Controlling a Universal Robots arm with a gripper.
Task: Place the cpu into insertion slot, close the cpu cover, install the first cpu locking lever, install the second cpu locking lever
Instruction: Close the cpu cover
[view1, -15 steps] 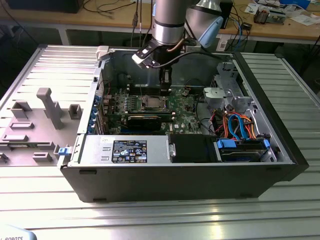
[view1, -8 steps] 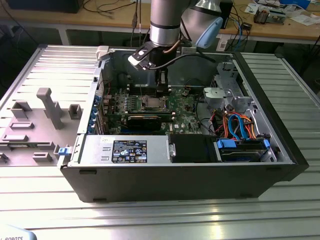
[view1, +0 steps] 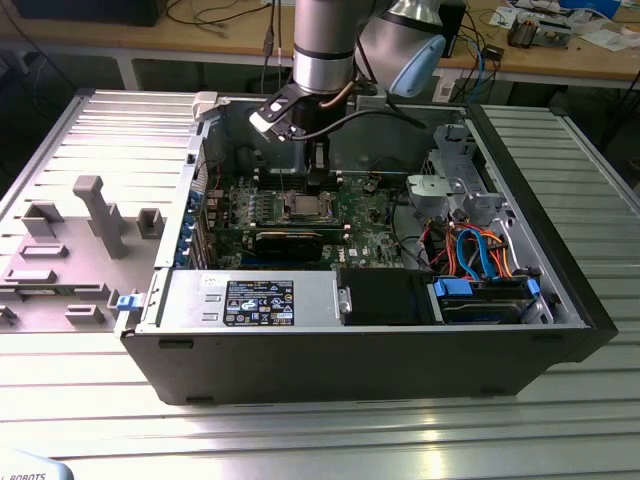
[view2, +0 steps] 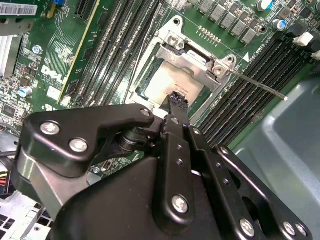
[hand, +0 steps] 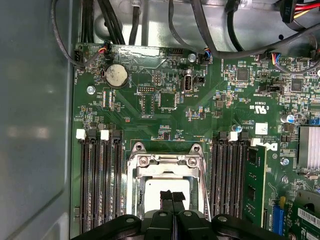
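Note:
The cpu (hand: 167, 184) lies flat in the insertion slot (view1: 303, 207), its silver-grey top showing in both wrist views (view2: 167, 82). The cpu cover (hand: 167, 170) appears to lie down around the chip as a silver frame (view2: 192, 57). My gripper (hand: 172, 196) is shut with nothing between its black fingers. The fingertips (view2: 176, 97) sit right over the chip's top; I cannot tell whether they touch it. A thin metal lever rod (view2: 260, 86) sticks out from the socket's corner over the memory slots. In the exterior view the gripper (view1: 318, 190) hangs just above the socket.
The open computer case (view1: 560, 300) rests on a ribbed metal table. Memory slots (hand: 100, 175) flank the socket. A long black graphics card (view1: 290, 243), a power supply (view1: 250, 300) and a drive cage with blue cables (view1: 480, 270) crowd the case. Cables (hand: 115, 20) run along the board's edge.

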